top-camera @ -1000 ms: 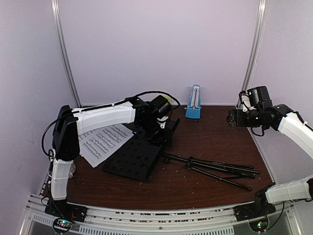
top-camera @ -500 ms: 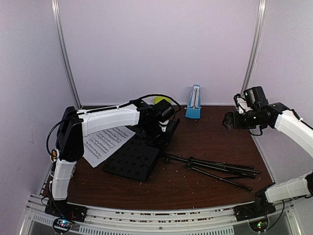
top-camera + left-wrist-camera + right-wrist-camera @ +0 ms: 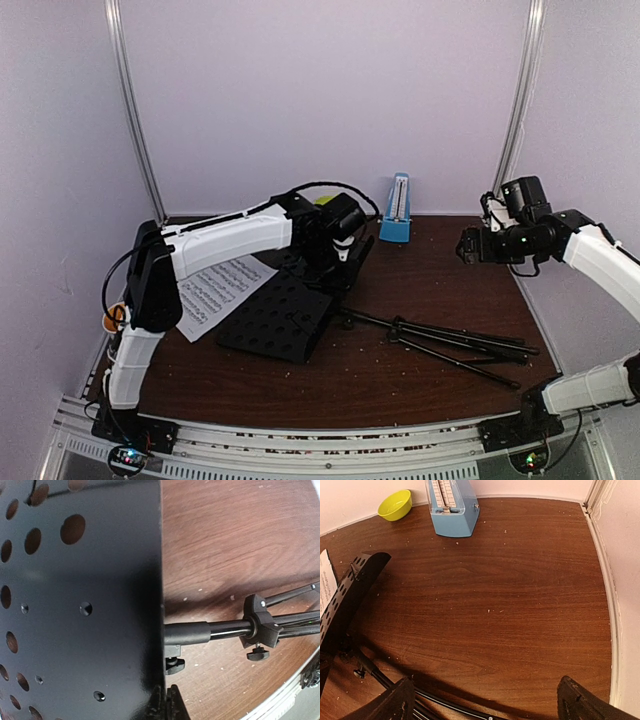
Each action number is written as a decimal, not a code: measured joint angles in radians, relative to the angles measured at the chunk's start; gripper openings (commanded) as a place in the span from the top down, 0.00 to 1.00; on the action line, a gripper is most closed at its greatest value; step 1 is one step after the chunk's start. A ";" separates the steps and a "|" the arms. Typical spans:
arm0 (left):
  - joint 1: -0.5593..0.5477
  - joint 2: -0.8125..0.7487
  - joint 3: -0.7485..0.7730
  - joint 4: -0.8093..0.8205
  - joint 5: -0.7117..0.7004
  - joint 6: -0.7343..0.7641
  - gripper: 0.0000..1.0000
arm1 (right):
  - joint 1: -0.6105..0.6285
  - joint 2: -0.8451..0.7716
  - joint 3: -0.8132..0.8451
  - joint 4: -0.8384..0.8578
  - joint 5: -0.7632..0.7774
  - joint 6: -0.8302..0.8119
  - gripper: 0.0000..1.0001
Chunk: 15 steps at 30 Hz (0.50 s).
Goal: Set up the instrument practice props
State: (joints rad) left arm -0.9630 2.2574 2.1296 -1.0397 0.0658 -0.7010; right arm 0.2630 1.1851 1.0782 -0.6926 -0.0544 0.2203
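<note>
The music stand point(image 3: 275, 318) lies on its side on the table point(image 3: 400, 390). Its perforated desk is to the left, tilted up at the far edge, and its folded legs stretch to the right. The left gripper point(image 3: 164, 695) pinches the desk's edge, jaws nearly together with the thin lip between them. The right gripper point(image 3: 485, 685) hovers above the table's far right, jaws spread wide and holding nothing. The sheet music point(image 3: 213, 290) lies flat just left of the desk. The metronome point(image 3: 397, 210) stands upright at the far edge, with a lime-green bowl point(image 3: 395, 505) to its left.
</note>
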 measured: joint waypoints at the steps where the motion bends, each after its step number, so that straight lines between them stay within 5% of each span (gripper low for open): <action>1: -0.002 0.000 0.014 -0.007 -0.003 0.006 1.00 | -0.003 -0.003 0.000 0.000 -0.003 0.004 0.00; 15: -0.026 -0.006 0.163 -0.079 -0.090 0.126 1.00 | -0.061 -0.091 0.000 0.030 -0.117 0.051 0.00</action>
State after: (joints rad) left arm -0.9886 2.2513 2.2921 -1.1187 -0.0242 -0.5755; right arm 0.2024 1.0943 1.0782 -0.6628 -0.1719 0.2710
